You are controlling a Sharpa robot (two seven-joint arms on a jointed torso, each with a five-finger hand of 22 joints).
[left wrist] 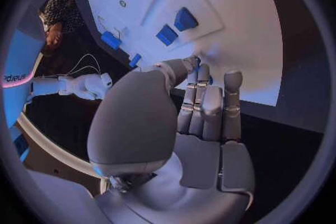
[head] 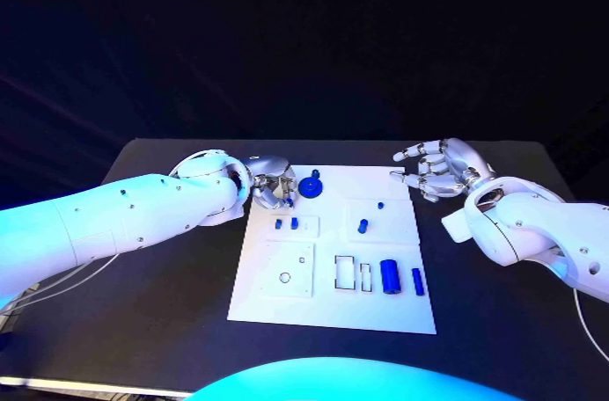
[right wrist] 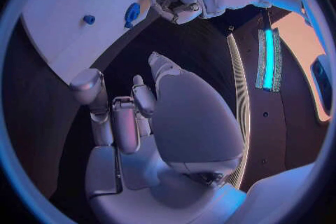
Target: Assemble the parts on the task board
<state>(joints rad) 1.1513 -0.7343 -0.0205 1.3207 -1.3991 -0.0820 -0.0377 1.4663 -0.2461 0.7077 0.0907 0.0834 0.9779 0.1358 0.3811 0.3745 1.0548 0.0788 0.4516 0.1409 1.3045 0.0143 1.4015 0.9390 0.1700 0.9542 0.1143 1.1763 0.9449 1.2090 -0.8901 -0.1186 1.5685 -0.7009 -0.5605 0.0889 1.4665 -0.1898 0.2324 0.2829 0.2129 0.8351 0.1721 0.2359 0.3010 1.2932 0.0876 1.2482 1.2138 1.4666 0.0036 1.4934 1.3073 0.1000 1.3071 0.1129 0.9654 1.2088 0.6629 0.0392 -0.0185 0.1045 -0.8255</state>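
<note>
The white task board (head: 330, 309) lies in the middle of the black table. At its far left corner stands a round blue part (head: 311, 187), with my left hand (head: 270, 188) right beside it. In the left wrist view the thumb and fingertips (left wrist: 190, 65) meet on a small blue piece, and blue (left wrist: 198, 60) peeks out around them. My right hand (head: 436, 170) hovers by the board's far right corner with its fingers partly curled and nothing in them. Two small blue pieces (head: 287, 224) and two pegs (head: 363, 227) stand mid-board. A blue cylinder (head: 391, 278) and a thin bar (head: 416, 280) lie near the right edge.
Empty rectangular slots (head: 345, 272) and a raised plate with a round hole (head: 288, 272) sit in the board's near half. Black table (head: 152, 313) surrounds the board on all sides. My white forearms cross the table on either side of the board.
</note>
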